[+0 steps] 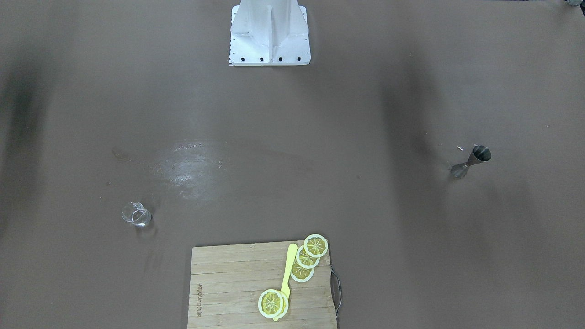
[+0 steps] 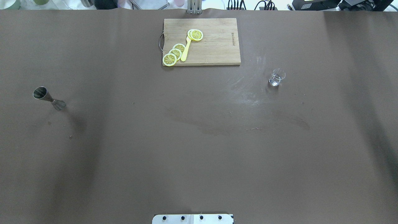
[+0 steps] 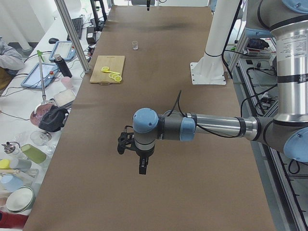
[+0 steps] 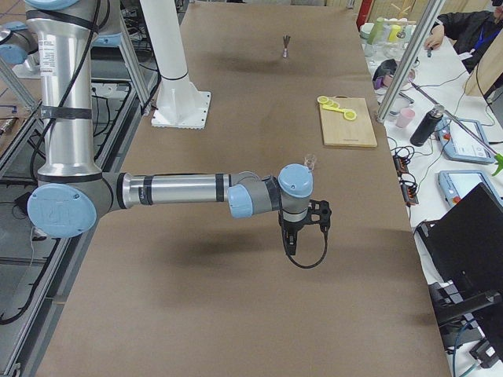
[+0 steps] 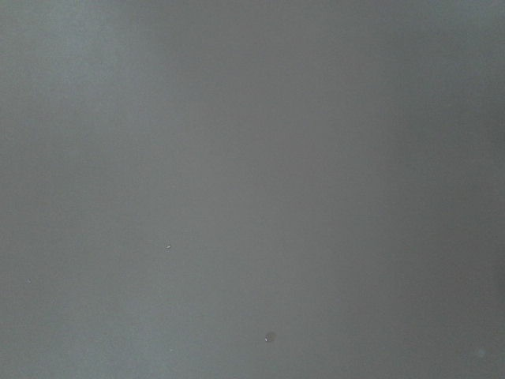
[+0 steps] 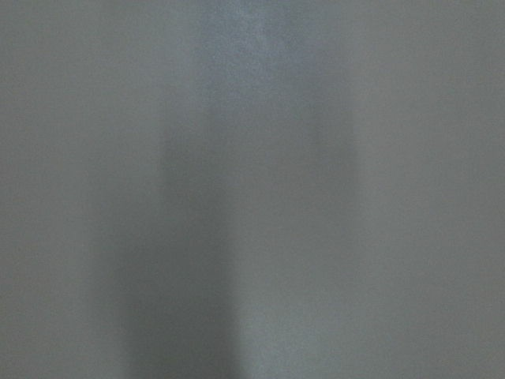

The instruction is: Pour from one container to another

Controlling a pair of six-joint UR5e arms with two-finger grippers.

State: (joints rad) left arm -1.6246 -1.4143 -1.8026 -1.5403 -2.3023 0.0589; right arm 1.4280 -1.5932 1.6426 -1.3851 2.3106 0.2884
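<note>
The steel jigger (image 2: 49, 98) stood upright on the brown table (image 2: 199, 149), far out on the robot's left side, with nothing touching it. The small clear glass (image 2: 276, 77) stood on the right side, well apart from the jigger, with the whole middle of the table between them. A wooden cutting board (image 2: 217, 49) lay at the far edge between the two. It carried several lemon slices (image 2: 174, 54) and a yellow plastic utensil (image 2: 185, 49) that lay partly under one slice. Neither arm showed from overhead or from the front, only their shadows on the table. From the table's left end, the left gripper (image 3: 143, 168) hung pointing down over bare table, and the jigger could not be seen in that view. From the right end, the right gripper (image 4: 288, 245) hung pointing down in the same way, with the glass (image 4: 310, 162) standing on the table just beyond its wrist and the jigger (image 4: 286, 45) at the far end. Both wrist cameras showed only plain table surface, so no container lay between either pair of jaws. Whether the jaws were parted or closed could not be told from these side views.
</note>
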